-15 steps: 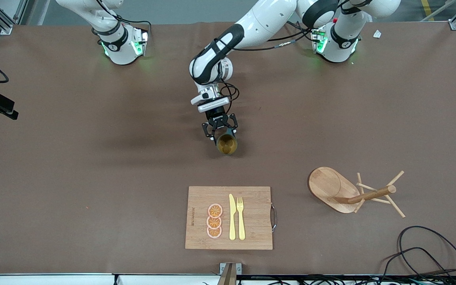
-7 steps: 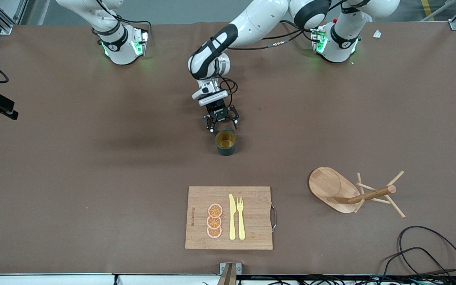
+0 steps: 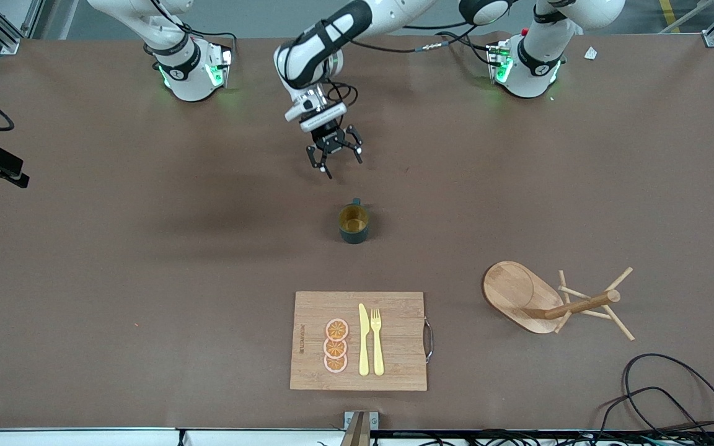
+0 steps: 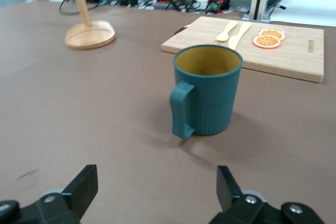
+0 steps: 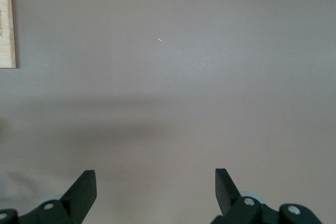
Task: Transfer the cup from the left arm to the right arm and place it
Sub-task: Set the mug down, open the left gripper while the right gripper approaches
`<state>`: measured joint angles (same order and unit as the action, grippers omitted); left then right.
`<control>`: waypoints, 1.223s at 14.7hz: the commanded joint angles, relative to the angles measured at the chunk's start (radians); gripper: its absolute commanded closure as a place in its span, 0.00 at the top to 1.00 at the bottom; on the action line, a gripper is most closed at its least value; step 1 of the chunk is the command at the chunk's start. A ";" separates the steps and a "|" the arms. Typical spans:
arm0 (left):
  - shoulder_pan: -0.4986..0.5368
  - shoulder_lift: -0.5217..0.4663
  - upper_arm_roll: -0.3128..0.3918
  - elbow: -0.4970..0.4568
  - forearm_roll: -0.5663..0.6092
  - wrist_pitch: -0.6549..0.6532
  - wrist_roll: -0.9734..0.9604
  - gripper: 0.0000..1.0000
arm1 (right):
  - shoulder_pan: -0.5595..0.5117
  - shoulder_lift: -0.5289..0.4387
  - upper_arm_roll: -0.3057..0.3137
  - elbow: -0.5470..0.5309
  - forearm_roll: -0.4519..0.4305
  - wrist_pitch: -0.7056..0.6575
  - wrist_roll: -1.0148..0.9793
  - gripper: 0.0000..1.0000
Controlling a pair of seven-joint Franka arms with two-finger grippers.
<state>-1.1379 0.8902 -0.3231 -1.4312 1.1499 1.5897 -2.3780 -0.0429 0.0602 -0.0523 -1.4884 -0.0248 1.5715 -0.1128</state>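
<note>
While the cup (image 3: 353,223) stands upright and ungripped mid-table (image 3: 146,248), farther from the front camera than the cutting board (image 3: 394,347), the left end effector (image 3: 334,155) hangs open over bare table near it. The right end effector (image 5: 155,195), also open, waits. Judged so, pickup by the right arm and final placement remain.

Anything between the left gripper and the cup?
Nothing: only bare table between the left gripper and the cup, seen in the left wrist view.
</note>
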 commanded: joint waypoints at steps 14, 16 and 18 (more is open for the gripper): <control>0.639 -0.551 -0.007 0.075 -0.738 0.056 0.736 0.99 | 0.175 0.128 0.011 -0.001 0.054 0.084 0.210 1.00; 0.763 -0.579 -0.010 0.077 -0.820 0.056 0.886 1.00 | 0.266 0.165 0.011 0.002 0.074 0.119 0.383 1.00; 0.874 -0.614 -0.010 0.075 -0.849 0.056 1.136 1.00 | 0.368 0.226 0.012 0.010 0.079 0.156 0.610 1.00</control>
<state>-0.3493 0.3195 -0.3206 -1.3432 0.3432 1.6436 -1.4240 0.2321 0.2380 -0.0312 -1.4973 0.0436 1.7077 0.3045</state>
